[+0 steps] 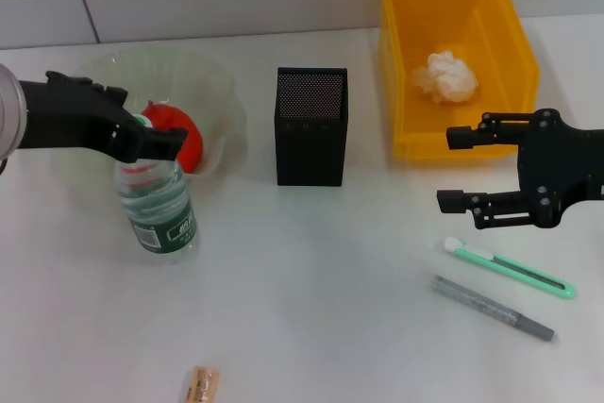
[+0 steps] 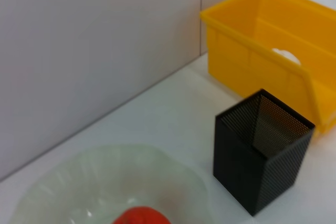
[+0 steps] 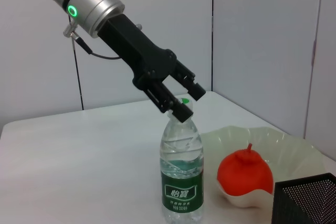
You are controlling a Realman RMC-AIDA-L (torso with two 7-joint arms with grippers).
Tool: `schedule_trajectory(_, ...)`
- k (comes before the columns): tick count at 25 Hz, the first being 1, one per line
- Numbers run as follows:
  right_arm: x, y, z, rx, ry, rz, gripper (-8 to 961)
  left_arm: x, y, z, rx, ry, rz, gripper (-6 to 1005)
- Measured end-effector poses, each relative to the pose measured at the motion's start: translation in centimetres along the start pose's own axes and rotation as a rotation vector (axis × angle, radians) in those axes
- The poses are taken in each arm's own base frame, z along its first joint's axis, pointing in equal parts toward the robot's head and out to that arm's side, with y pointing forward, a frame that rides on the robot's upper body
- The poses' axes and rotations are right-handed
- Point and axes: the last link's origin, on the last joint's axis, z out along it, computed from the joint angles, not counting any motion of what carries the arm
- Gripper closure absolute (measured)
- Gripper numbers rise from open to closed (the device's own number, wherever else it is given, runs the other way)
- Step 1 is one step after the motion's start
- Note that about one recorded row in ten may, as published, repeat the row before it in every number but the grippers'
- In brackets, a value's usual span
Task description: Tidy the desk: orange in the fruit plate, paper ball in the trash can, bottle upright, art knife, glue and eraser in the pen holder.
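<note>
Bottle (image 1: 158,209): upright on the worktop at 6 o'clock of the fruit plate (image 1: 222,106); left gripper (image 3: 181,104) jaws wide around its cap. Release advice: keep jaws wide, lift straight up to avoid tipping. Right gripper (image 1: 461,167): jaws wide, hovering at 12 o'clock of the art knife (image 1: 510,268).

You're looking at a lab-style test bench got up as an office desk: a plain white table (image 1: 311,261) against bare grey wall panels (image 2: 94,40), set with desk props, a pen holder (image 1: 310,126) and a yellow bin (image 1: 456,54).
</note>
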Motion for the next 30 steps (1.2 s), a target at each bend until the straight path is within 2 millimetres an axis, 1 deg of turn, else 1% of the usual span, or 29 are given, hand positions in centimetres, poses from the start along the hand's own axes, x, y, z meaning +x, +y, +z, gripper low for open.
schedule_trajectory(6,0.1,0.1,0.0,-0.001,-0.001,0.004,195,0.5,-0.2,-0.1,0.014,0.038,0.011,184)
schedule_trajectory(8,0.2,0.1,0.0,-0.002,-0.001,0.004,195,0.9,-0.1,-0.1,-0.002,0.081,0.028,185)
schedule_trajectory(11,0.2,0.2,-0.1,-0.003,-0.001,0.000,195,1.0,0.1,-0.2,-0.013,0.100,0.036,186)
schedule_trajectory(13,0.1,0.2,-0.1,-0.002,-0.006,-0.002,195,1.6,0.3,-0.4,-0.036,0.147,0.065,186)
schedule_trajectory(18,0.0,0.3,-0.4,0.010,-0.033,-0.009,195,1.9,0.4,-0.5,-0.047,0.173,0.081,186)
schedule_trajectory(20,-0.1,0.3,-0.4,0.009,-0.035,-0.018,195,2.6,1.1,-0.8,-0.085,0.254,0.129,186)
schedule_trajectory(23,-0.2,0.3,-0.5,0.010,-0.034,-0.024,195,2.9,1.3,-1.0,-0.099,0.283,0.144,186)
schedule_trajectory(26,-0.2,0.3,-0.5,0.012,-0.033,-0.025,195,3.5,1.8,-1.6,-0.134,0.377,0.190,186)
schedule_trajectory(30,0.0,0.2,-0.8,0.032,-0.035,-0.019,195,3.8,2.3,-2.1,-0.172,0.438,0.210,186)
